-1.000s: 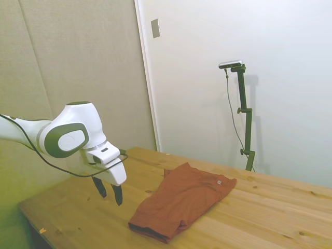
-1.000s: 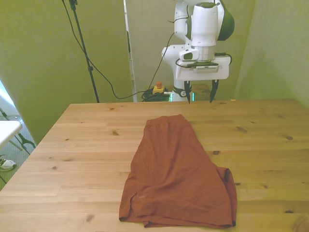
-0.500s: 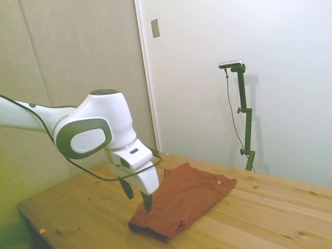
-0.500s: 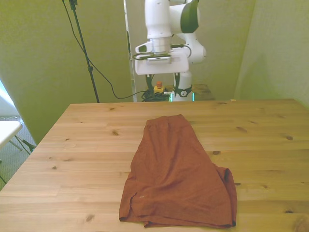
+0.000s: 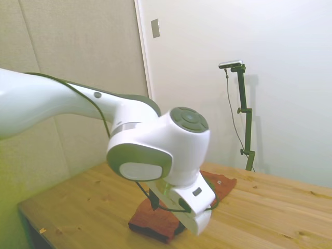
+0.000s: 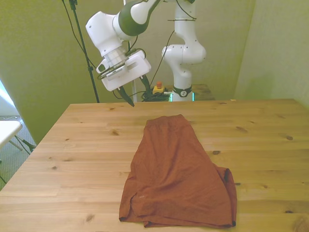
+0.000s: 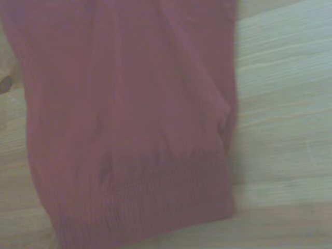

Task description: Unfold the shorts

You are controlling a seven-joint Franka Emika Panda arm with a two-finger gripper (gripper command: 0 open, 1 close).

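Note:
The rust-red shorts lie folded on the wooden table, their narrow end toward the far edge and their wide end near the front edge. In the side view my arm covers most of the shorts; only two ends show. My gripper hangs tilted in the air above the table's far edge, off the front view's left of the shorts' narrow end. It is open, holds nothing and touches no cloth. The wrist view is mostly filled by the shorts, with a ribbed band along one edge.
The table has bare wood on both sides of the shorts. Behind its far edge stand the robot's base and a small red-and-yellow button. A white object pokes in at the front view's left edge.
The arm has swung toward the front view's left and closer to the side camera, tilting the gripper and now covering much of the shorts in the side view. The shorts have not moved.

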